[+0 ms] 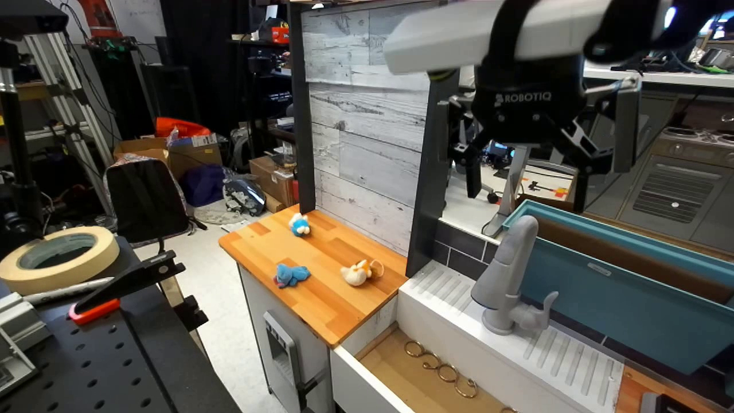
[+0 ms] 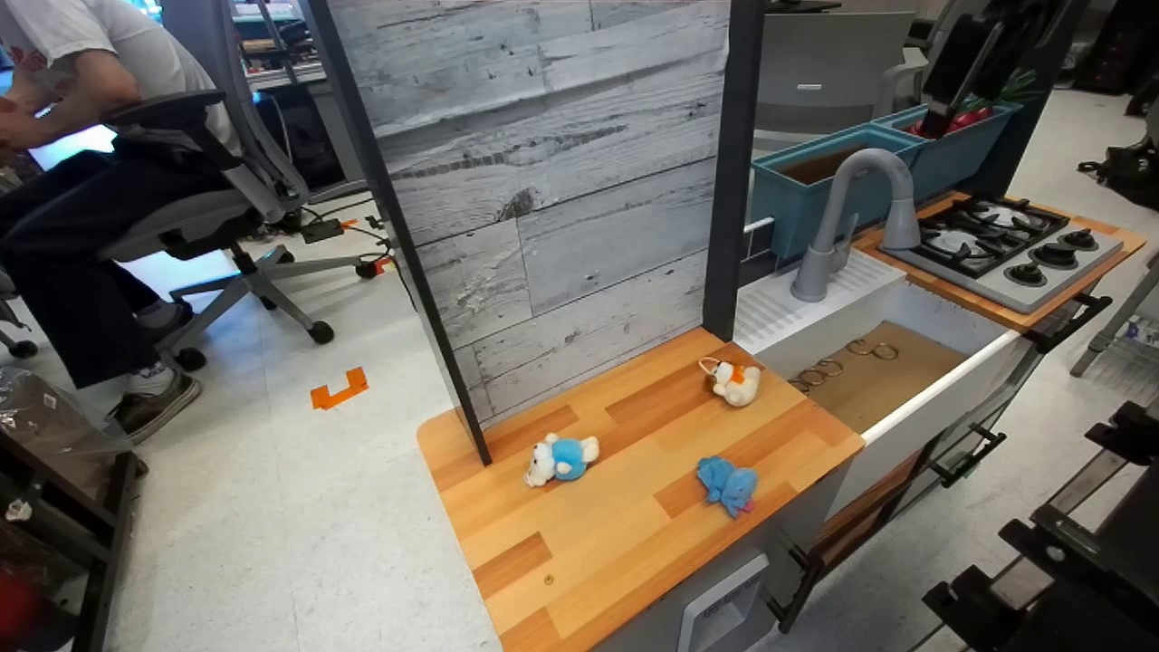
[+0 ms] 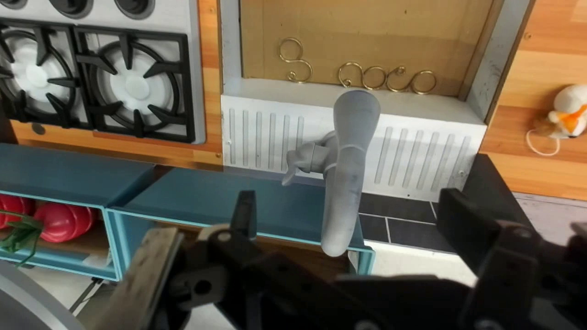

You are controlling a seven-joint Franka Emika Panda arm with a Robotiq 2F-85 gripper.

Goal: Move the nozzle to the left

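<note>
Cluttered workroom, wooden counter (image 1: 327, 304) butted up against a white sink (image 1: 367, 381) — that's the backdrop. Starting from the gripper (image 1: 526, 192): it hangs with its fingers (image 3: 246, 213) spread well apart, nothing held. Next out is the nozzle (image 1: 507, 281), standing upright on the sink's ribbed back ledge (image 3: 412, 156), below the fingertips as far as I can judge; how far below is hard to tell. What the move turns on, imo: seen from the wrist, the spout (image 3: 341, 201) runs near the middle of the gap, its long axis roughly square to the line from fingertip to fingertip, flared end toward the sink. So I'd guess no wrist turn is needed — drop down, flank the spout, then pinch or just shove it sideways along the ledge. Whose left is meant, no idea. Watch the teal planter (image 3: 197, 192) right behind the nozzle, though; a low fingertip might clip it on the way down.
</note>
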